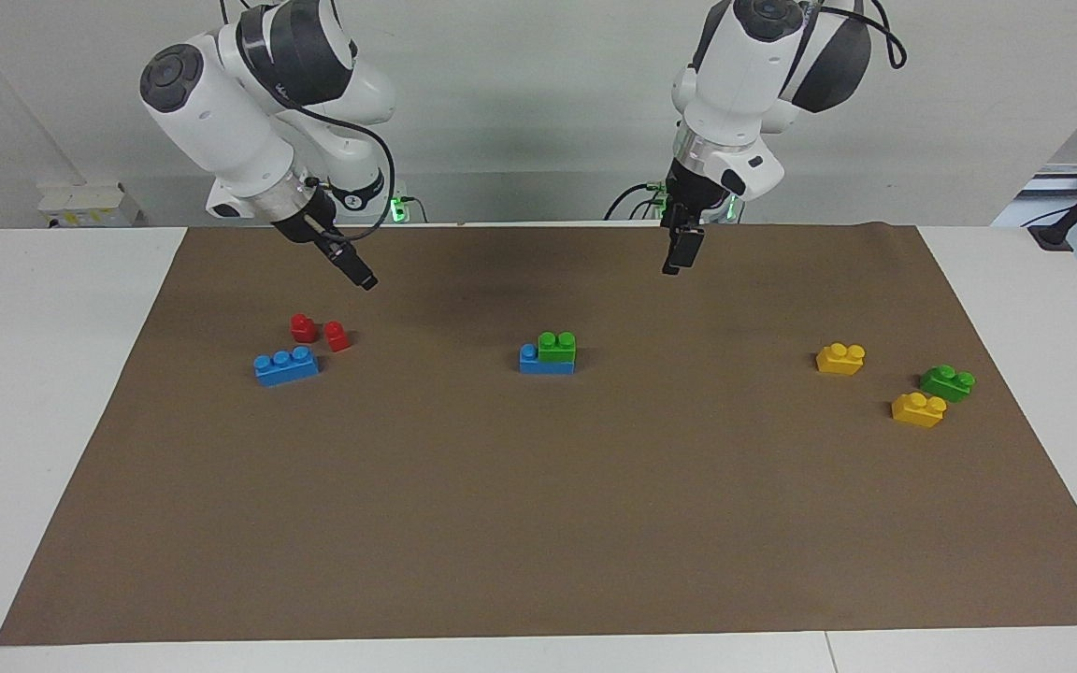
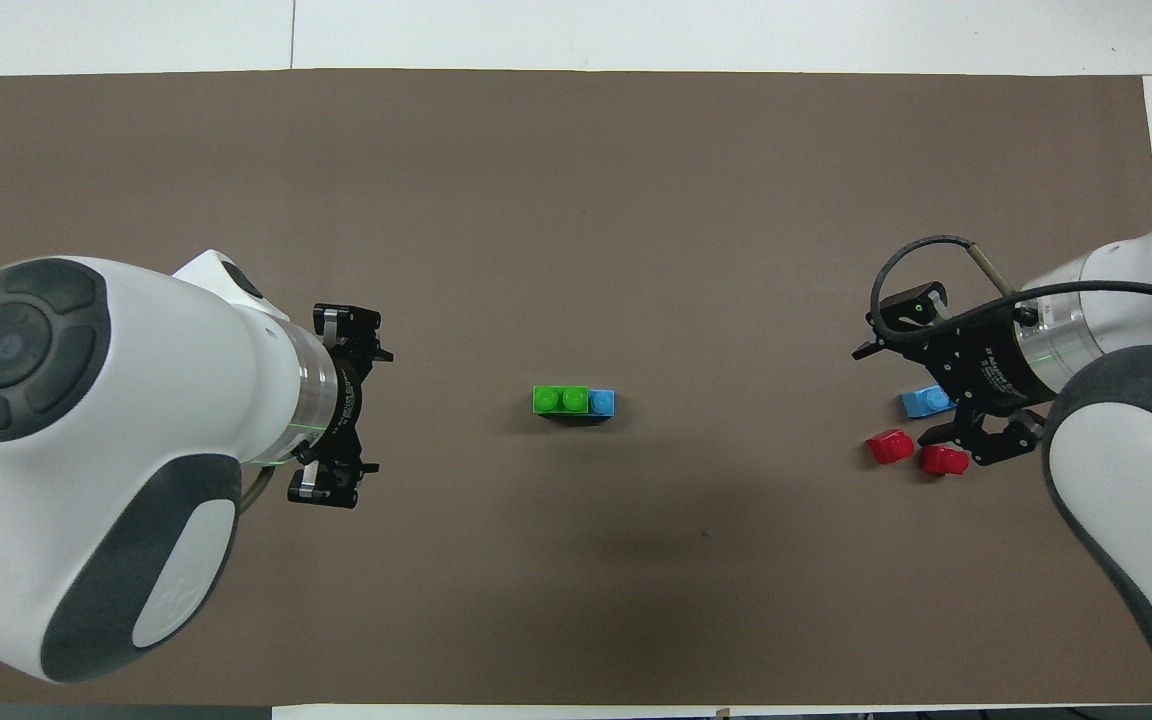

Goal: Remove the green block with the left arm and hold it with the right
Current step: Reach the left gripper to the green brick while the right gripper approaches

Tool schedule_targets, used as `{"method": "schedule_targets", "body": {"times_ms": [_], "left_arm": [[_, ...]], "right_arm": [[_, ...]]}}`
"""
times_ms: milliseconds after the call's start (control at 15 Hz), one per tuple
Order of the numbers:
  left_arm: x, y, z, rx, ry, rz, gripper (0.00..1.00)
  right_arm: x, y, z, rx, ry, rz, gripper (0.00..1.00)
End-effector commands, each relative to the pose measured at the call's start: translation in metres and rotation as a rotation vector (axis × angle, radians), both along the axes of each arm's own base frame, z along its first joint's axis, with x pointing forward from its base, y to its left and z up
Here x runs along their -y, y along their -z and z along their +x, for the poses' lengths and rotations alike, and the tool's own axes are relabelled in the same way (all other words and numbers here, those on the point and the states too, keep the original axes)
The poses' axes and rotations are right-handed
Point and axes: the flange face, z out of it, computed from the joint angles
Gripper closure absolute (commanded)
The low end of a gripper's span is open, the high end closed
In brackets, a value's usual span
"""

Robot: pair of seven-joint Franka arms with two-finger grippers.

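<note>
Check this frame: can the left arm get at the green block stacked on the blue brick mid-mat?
Probably yes. The green block sits exposed on top of the blue brick, nothing beside it. The left gripper hangs over bare mat; the right gripper is over by the red bricks.

The green block (image 2: 560, 399) sits on a blue brick (image 2: 602, 402) mid-mat (image 2: 576, 200); two red bricks (image 2: 889, 446) lie toward the right arm's end.

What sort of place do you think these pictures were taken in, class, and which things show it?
Most likely a robotics lab: two white arms, the left gripper and right gripper raised over a brown mat on a white table, with toy bricks such as the green block laid out.
</note>
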Motion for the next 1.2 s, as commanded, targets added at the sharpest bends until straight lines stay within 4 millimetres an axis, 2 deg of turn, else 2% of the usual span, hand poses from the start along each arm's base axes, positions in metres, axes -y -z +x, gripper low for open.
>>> {"method": "schedule_targets", "body": {"times_ms": [0,200,333,467,533,733,1000,1133], "left_arm": [[0.024,0.018,-0.021,0.001,-0.083,-0.031,0.0],[0.049,0.044,-0.027,-0.014,-0.134,-0.025,0.0],[0.063,0.065,-0.025,-0.029,-0.164,-0.014,0.0],[0.075,0.08,-0.021,-0.028,-0.201,-0.017,0.0],[0.085,0.087,-0.024,-0.026,-0.202,-0.019,0.0],[0.111,0.111,-0.033,-0.034,-0.196,-0.01,0.0],[0.125,0.137,-0.03,-0.035,-0.234,-0.007,0.0],[0.13,0.144,-0.03,-0.029,-0.253,-0.013,0.0]], "right_arm": [[-0.001,0.013,0.003,-0.029,0.187,0.005,0.0],[0.0,0.029,0.016,-0.033,0.296,-0.002,0.01],[-0.025,0.039,0.018,-0.019,0.288,0.0,0.01],[-0.037,0.048,0.019,0.0,0.336,0.009,0.01],[-0.053,0.052,0.019,-0.006,0.351,0.028,0.01],[-0.082,0.066,0.016,-0.012,0.448,0.046,0.01],[-0.1,0.089,0.008,-0.015,0.529,0.038,0.01],[-0.101,0.1,0.003,-0.014,0.535,0.032,0.01]]}}
